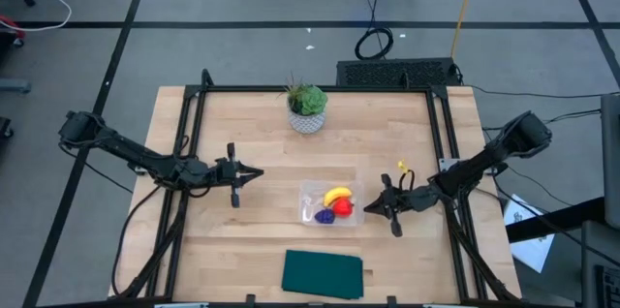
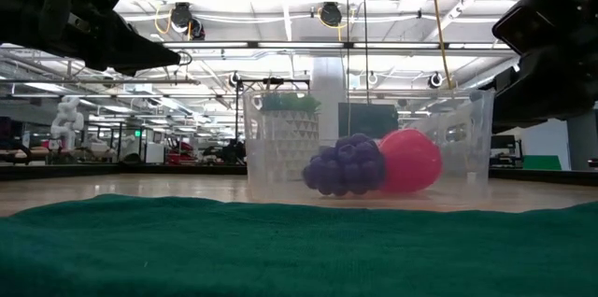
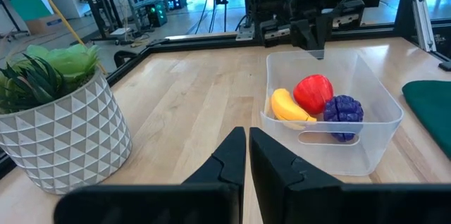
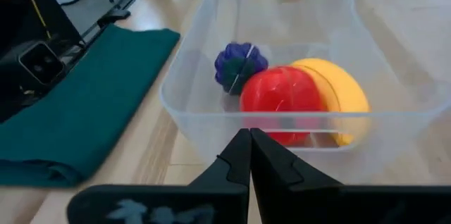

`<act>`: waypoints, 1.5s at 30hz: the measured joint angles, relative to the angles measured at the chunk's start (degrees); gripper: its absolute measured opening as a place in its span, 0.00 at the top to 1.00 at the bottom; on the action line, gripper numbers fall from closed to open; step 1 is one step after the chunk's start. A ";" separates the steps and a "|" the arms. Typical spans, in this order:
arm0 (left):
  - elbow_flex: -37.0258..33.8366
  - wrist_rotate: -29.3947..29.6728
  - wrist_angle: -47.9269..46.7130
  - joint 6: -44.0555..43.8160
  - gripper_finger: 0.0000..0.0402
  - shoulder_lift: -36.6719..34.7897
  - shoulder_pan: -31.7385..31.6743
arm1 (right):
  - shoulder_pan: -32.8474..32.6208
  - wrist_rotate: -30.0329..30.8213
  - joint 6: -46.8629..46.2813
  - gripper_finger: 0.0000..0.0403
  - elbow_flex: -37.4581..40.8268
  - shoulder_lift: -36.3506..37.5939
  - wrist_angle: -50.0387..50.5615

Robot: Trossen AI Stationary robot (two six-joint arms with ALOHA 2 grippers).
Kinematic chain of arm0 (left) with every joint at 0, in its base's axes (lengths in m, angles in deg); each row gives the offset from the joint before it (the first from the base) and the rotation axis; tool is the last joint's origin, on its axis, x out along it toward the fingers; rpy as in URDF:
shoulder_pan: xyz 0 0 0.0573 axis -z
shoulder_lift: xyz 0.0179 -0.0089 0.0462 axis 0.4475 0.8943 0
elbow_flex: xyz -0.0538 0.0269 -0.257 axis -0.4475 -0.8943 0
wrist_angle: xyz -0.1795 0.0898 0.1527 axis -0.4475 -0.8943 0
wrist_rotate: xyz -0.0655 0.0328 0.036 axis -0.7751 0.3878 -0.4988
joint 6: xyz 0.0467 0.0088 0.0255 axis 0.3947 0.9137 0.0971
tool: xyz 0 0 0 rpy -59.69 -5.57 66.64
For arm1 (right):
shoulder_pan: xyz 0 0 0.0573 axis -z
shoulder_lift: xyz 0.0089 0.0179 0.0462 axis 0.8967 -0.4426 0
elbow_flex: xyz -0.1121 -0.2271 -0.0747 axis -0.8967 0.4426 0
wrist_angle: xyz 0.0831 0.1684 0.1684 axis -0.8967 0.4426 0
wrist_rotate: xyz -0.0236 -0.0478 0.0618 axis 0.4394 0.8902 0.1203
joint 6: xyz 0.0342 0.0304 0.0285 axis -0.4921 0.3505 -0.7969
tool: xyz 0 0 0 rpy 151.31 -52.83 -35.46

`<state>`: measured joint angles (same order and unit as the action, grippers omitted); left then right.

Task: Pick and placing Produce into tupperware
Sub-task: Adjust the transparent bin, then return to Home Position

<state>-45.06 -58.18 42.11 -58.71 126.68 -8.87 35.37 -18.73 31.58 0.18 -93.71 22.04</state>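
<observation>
All three pieces of toy produce sit inside the clear tupperware [image 1: 327, 203] near the middle of the wooden bench [image 1: 252, 134]: the yellow banana [image 1: 337, 195] on the far side, the red fruit [image 1: 343, 208] beside it and the purple bunch [image 1: 325, 216] nearest the green cloth [image 1: 323, 274]. The right tool [image 1: 369, 206] hangs just right of the container, fingers pressed together and holding nothing. The left tool [image 1: 256, 173] waits well to the left, likewise pinched closed and empty. A potted plant [image 1: 307, 107] stands at the far edge.

The pieces look like light, hard, smooth plastic, likely to slip under a shallow pinch. The banana would best be taken across its middle, the rounder pieces across their widest part. The thin-walled tub would probably slide if nudged, so its rim looks the safest hold.
</observation>
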 joint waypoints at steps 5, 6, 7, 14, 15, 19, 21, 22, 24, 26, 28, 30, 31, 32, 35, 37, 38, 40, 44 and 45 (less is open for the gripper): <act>0.00 0.00 -0.07 -0.40 0.94 0.01 0.02 | 0.00 0.54 -0.10 1.00 -0.10 -4.31 -1.96; 0.00 0.00 -0.05 -0.45 0.94 0.01 0.02 | 0.00 1.44 -0.08 1.00 -0.10 -4.47 -2.07; 0.00 0.00 -0.06 -0.63 0.94 -0.01 0.02 | 0.00 1.65 0.03 1.00 -0.10 -4.46 -2.17; 0.00 0.00 -0.04 -0.75 0.94 0.01 0.02 | -0.06 3.00 0.28 1.00 -0.09 -2.93 -0.05; 0.00 0.00 -0.04 -0.75 0.94 0.01 0.00 | -0.15 3.16 0.30 1.00 -0.07 -2.78 -0.02; 0.00 0.00 0.04 -0.64 0.94 0.01 0.02 | -0.22 3.38 0.95 1.00 -0.07 -1.12 2.43; 0.00 0.02 0.04 -0.52 0.94 0.01 0.01 | -0.31 4.73 0.95 1.00 -0.07 0.50 5.22; 0.00 0.02 0.07 -0.51 0.94 0.01 0.02 | -0.31 4.87 0.96 1.00 -0.07 1.47 6.43; 0.00 0.02 0.07 -0.48 0.94 0.01 0.00 | -0.31 4.91 1.38 1.00 -0.07 3.79 8.83; 0.00 0.02 0.09 -0.46 0.94 0.01 0.01 | -0.31 4.88 1.99 1.00 -0.07 6.14 10.49; 0.00 0.02 0.09 -0.29 0.94 0.01 0.00 | -0.31 4.89 2.82 1.00 -0.05 8.76 12.05; 0.00 0.04 0.09 -0.06 0.94 0.01 0.00 | -0.31 4.89 3.80 1.00 -0.05 11.23 13.34; 0.00 0.05 0.09 0.04 0.94 0.01 0.01 | -0.31 4.88 4.29 1.00 -0.05 12.34 13.98; 0.00 0.07 0.11 0.12 0.94 0.01 0.02 | -0.31 4.88 4.71 1.00 -0.05 13.47 14.64; 0.00 0.09 0.11 0.72 0.94 -0.01 0.02 | -0.31 4.88 5.83 1.00 -0.05 16.40 17.07; 0.00 0.10 0.11 0.80 0.94 0.01 0.00 | -0.31 4.91 6.74 1.00 -0.05 18.19 18.02; 0.00 0.11 0.11 0.83 0.94 0.01 0.01 | -0.31 4.91 7.21 1.00 -0.05 19.02 18.44; 0.00 0.11 0.11 1.07 0.94 0.00 0.02 | -0.26 4.93 8.06 1.00 -0.05 20.77 19.83; 0.00 0.13 0.11 1.15 0.94 0.00 0.01 | -0.26 5.83 10.22 1.00 -0.05 23.96 21.32; 0.00 0.13 0.11 1.15 0.94 0.01 0.02 | -0.24 6.13 10.76 1.00 -0.05 24.73 21.72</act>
<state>-45.06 -58.05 42.22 -57.56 126.68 -8.85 35.13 -12.61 42.33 0.14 -68.98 43.76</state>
